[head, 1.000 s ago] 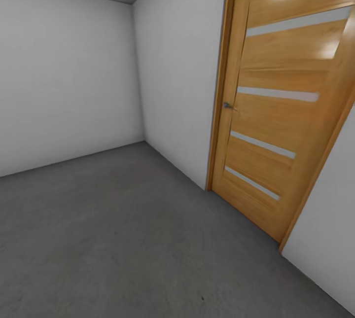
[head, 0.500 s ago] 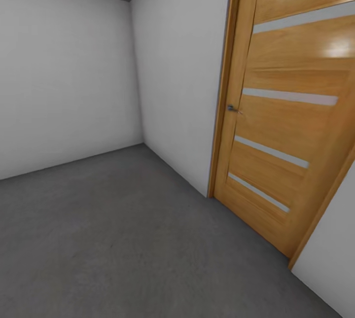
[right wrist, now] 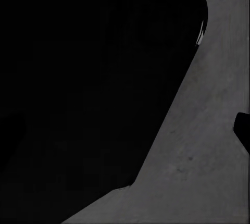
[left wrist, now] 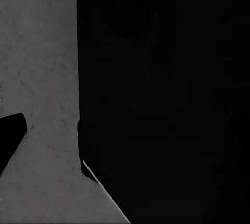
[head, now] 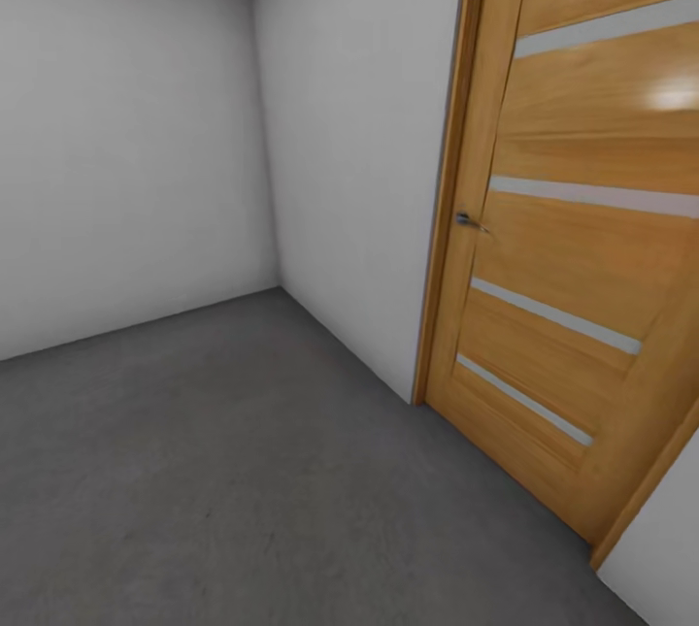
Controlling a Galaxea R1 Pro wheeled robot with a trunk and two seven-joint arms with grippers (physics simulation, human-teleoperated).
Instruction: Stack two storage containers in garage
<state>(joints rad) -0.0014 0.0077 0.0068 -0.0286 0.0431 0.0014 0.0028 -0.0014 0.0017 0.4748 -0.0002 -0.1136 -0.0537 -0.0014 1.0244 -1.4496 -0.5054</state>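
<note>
A glossy wooden plank door (head: 573,247) stands right of rough speckled grey concrete floor (head: 243,471); jaw state cannot be told.

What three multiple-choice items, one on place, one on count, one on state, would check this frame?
1. Where does the wooden plank door stand in the head view?
A. at the right
B. at the left
C. straight ahead on the far wall

2. How many pale horizontal strips show on the door?
A. one
B. four
C. seven

3. What state is the door in?
A. wide open
B. off its hinges
C. shut in its frame

Answers:
1 A: the wooden plank door is set in the right-hand pale grey wall.
2 B: four strips cross it.
3 C: it sits flush in its frame, small metal handle by the edge, above the dark grey concrete floor.
</note>
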